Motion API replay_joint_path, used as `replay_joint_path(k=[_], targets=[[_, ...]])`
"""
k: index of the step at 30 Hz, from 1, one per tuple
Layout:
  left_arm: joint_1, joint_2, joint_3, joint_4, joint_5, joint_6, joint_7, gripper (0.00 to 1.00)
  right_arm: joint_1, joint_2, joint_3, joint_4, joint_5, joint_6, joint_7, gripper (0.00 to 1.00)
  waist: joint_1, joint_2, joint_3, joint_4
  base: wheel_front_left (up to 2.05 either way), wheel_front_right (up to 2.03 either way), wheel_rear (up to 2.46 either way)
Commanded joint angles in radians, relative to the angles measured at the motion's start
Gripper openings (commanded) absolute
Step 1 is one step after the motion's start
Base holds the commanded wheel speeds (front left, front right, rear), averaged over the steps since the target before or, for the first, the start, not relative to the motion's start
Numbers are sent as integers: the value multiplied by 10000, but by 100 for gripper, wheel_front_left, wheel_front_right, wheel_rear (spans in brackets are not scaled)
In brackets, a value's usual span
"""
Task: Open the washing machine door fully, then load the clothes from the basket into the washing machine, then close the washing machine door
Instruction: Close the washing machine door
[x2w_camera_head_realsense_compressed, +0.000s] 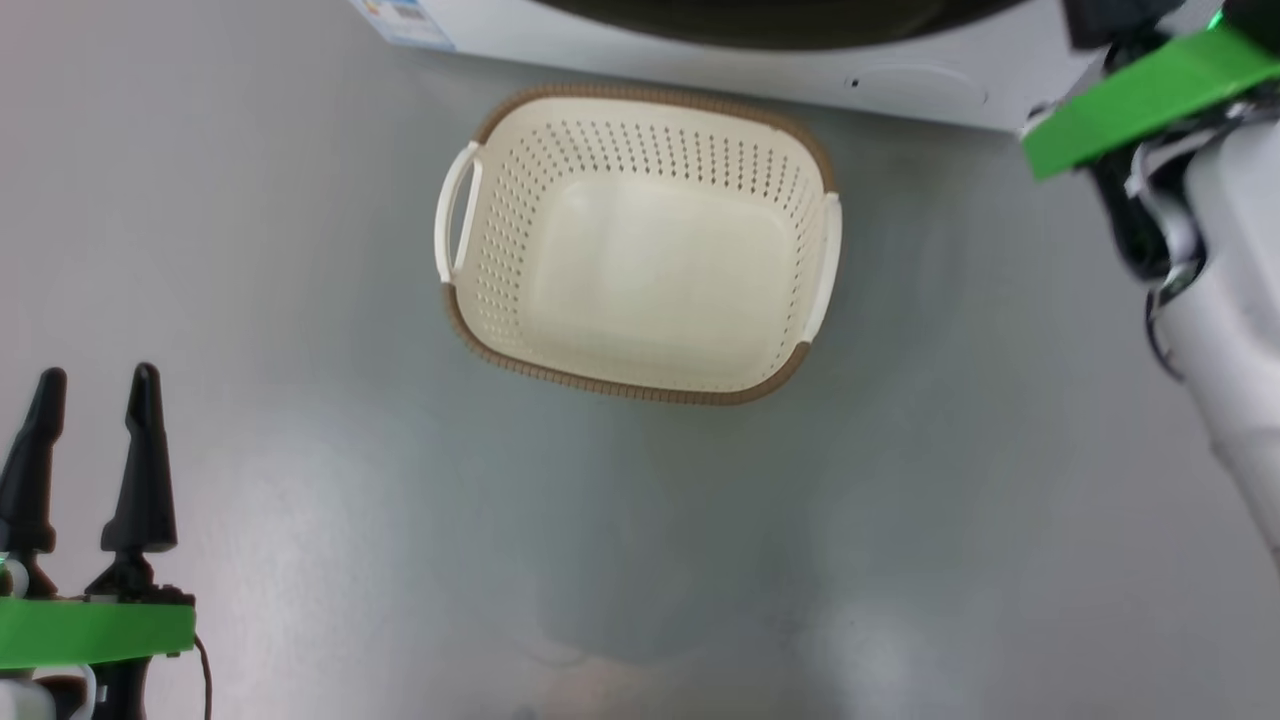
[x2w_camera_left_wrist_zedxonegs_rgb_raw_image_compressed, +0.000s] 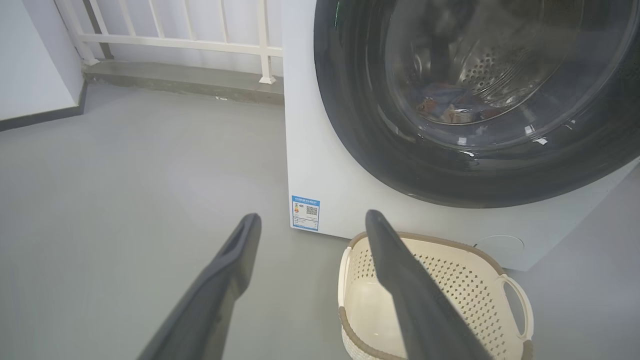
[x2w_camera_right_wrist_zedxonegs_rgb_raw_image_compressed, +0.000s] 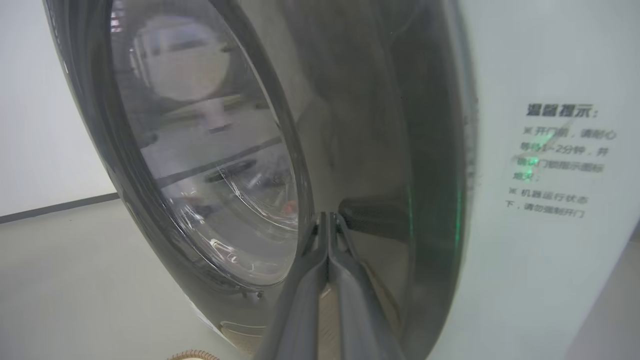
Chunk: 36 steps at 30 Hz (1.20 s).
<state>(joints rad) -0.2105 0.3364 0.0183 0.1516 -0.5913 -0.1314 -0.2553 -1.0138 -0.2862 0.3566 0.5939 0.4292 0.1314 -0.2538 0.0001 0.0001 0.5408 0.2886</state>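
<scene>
- The basket (x2w_camera_head_realsense_compressed: 640, 150) is sitting on the grey floor (x2w_camera_head_realsense_compressed: 300, 350), just in front of the washing machine (x2w_camera_left_wrist_zedxonegs_rgb_raw_image_compressed: 320, 165).
- The door (x2w_camera_left_wrist_zedxonegs_rgb_raw_image_compressed: 380, 150) is lying flush against the machine's front, and the clothes (x2w_camera_left_wrist_zedxonegs_rgb_raw_image_compressed: 445, 110) are showing through its glass, down in the drum.
- The left gripper (x2w_camera_head_realsense_compressed: 97, 375) is hanging over the floor, well off to the basket's left, fingers spread wide.
- The right gripper (x2w_camera_right_wrist_zedxonegs_rgb_raw_image_compressed: 329, 216) is pointing at the door's black ring, fingers pressed tight together; can't tell if it's touching.
</scene>
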Motion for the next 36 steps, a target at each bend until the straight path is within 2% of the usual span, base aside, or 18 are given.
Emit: replay_joint_path(k=[1, 6, 12, 27, 28, 30, 31, 32, 36], targets=[[-164, 524, 387, -258, -128, 8, -65, 100, -335, 11, -103, -195, -143, -7, -80, 0, -1, -1, 378, 151, 0, 0, 0], [-242, 481, 375, -258, -171, 8, -65, 100, -1031, -123, -669, 50, -628, -7, -80, 0, -1, -1, 637, 257, 0, 0, 0], [-341, 393, 297, -226, -195, 8, -65, 100, -1637, 85, -965, 437, -1154, -7, -80, 0, -1, -1, 749, 334, 0, 0, 0], [-362, 371, 228, -125, -136, 8, -65, 100, -893, 475, -1283, 255, -1163, -7, -80, 0, -1, -1, 173, 138, 0, 0, 0], [-354, 367, 217, -125, -127, 8, -65, 100, -765, 514, -1307, 173, -1134, -7, -80, 15, -1, -1, 80, 102, 0, 0, 0], [-325, 363, 163, -124, -105, 8, -65, 100, -466, 580, -1352, -37, -1081, -7, -80, 53, -1, -1, -124, 20, 0, 0, 0], [-304, 363, 132, -127, -94, 8, -65, 100, -302, 604, -1374, -155, -1068, -7, -80, 91, -1, -1, -232, -30, 0, 0, 0], [-280, 363, 104, -131, -80, 8, -65, 100, -138, 615, -1384, -258, -1042, -7, -80, 100, -1, -1, -340, -81, 0, 0, 0], [-183, 378, 57, -129, -19, 8, -65, 100, 638, 681, -1394, -722, -907, -7, -80, 100, -1, -1, -827, -323, 0, 0, 0]])
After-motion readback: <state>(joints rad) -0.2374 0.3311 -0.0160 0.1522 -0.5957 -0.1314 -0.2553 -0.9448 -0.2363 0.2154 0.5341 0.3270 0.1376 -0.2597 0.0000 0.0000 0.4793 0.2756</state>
